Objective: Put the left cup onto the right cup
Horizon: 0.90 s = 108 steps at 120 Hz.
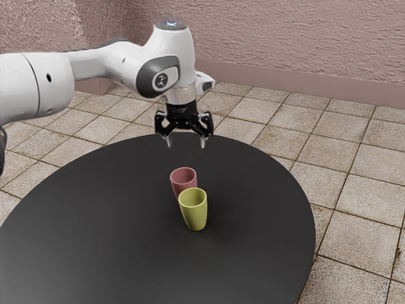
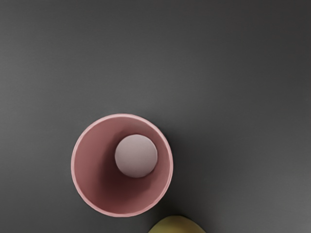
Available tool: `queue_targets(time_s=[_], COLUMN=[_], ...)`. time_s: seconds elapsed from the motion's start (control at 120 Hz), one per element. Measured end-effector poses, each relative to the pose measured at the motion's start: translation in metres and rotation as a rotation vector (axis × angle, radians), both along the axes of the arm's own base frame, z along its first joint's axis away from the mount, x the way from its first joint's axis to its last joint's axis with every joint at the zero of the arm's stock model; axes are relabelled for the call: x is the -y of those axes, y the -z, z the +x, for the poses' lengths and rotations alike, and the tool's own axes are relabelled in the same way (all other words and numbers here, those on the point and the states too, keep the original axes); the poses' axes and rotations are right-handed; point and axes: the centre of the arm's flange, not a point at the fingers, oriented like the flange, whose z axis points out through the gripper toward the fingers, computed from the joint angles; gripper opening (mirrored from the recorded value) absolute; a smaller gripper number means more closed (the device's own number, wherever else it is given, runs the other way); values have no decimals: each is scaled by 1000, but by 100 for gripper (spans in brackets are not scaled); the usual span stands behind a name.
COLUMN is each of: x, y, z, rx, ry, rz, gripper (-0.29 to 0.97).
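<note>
Pink and tapered, the plastic cup (image 1: 183,182) stands upright on the round black table (image 1: 88,240), well below the black two-finger gripper (image 1: 185,144), which hangs with fingers spread and empty. A straight descent should pinch the rim's far side, since the yellow-green tapered cup (image 1: 193,209) crowds the near wall.

A round black counter (image 1: 95,240) stands on a floor (image 1: 354,152) of mottled beige tiles. Behind it rises a rough pinkish wall (image 1: 285,31) with a darker baseboard (image 1: 304,77) along its foot.
</note>
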Motion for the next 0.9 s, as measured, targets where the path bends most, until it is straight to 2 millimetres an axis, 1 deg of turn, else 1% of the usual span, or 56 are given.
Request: queue_targets(time_s=[0.042, 0.167, 0.242, 0.9], x=[0, 2, 2, -2], y=[1, 13, 15, 46], z=[0, -2, -2, 11], rx=[2, -8, -4, 11], ry=[0, 0, 0, -3], rz=[-1, -1, -4, -21], gripper=[68, 68, 68, 68])
